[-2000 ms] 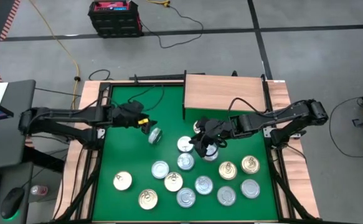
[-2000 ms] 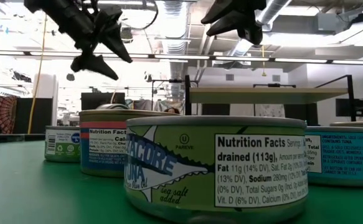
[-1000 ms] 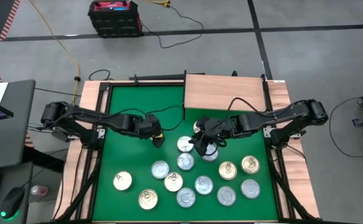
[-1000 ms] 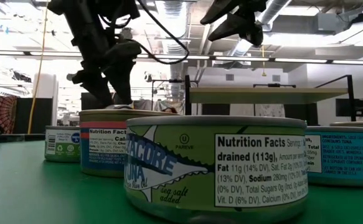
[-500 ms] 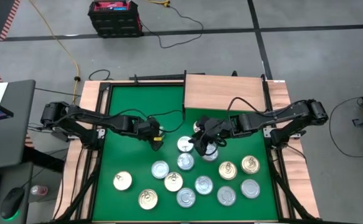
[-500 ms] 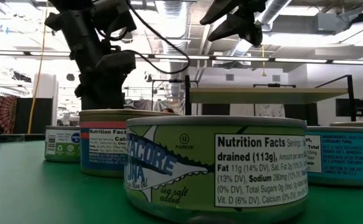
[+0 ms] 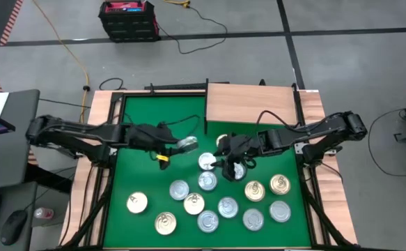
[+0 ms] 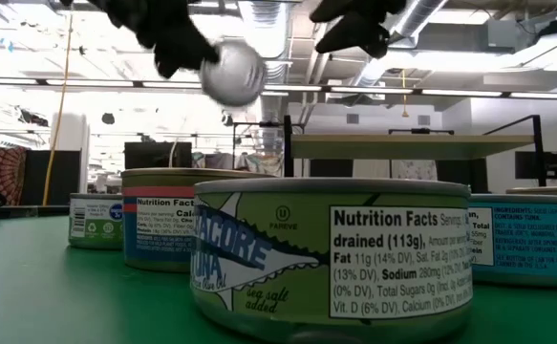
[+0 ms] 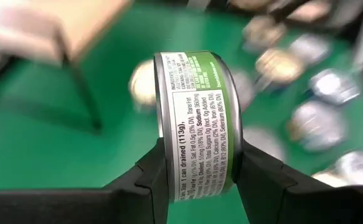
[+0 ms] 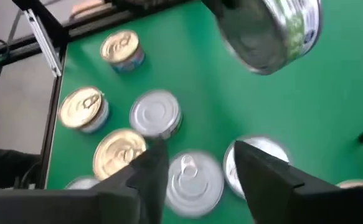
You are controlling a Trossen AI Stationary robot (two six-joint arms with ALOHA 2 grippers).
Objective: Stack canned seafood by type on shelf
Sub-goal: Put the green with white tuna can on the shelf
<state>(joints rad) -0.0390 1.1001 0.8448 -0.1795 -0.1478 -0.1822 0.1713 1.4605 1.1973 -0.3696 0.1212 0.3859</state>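
Observation:
My left gripper (image 7: 177, 145) is shut on a green-labelled tin (image 9: 197, 124), carried high above the table in the low view (image 8: 232, 72), short of the light-wood shelf (image 7: 250, 103). The same tin shows in the right wrist view (image 10: 271, 31). My right gripper (image 10: 197, 180) is open and hovers near the table's middle (image 7: 232, 162), well above a silver-lidded tin (image 10: 193, 177); it touches nothing. Several more tins, silver (image 7: 228, 207) and gold (image 7: 165, 222), stand flat on the green mat. The shelf top (image 8: 412, 145) carries nothing that I can see. My left gripper pinches the tin between its two fingers (image 9: 153, 177), one on each flat face, near the rim (image 9: 164, 155). The fingers come from the table's left. The tin stands on edge in the hold, its printed side wall toward the wrist camera, lifted clear of the table.
Tins stand close together on the near half of the mat (image 7: 209, 202), and big ones fill the front of the low view (image 8: 331, 253). The shelf's black legs (image 8: 288, 153) stand at the far right. Bare mat (image 7: 143, 111) lies at the far left.
My left gripper was down at the mat left of the tins, then rose with the tin and moved toward the shelf. The tin is now lifted clear and turned on edge. My right gripper has kept its place.

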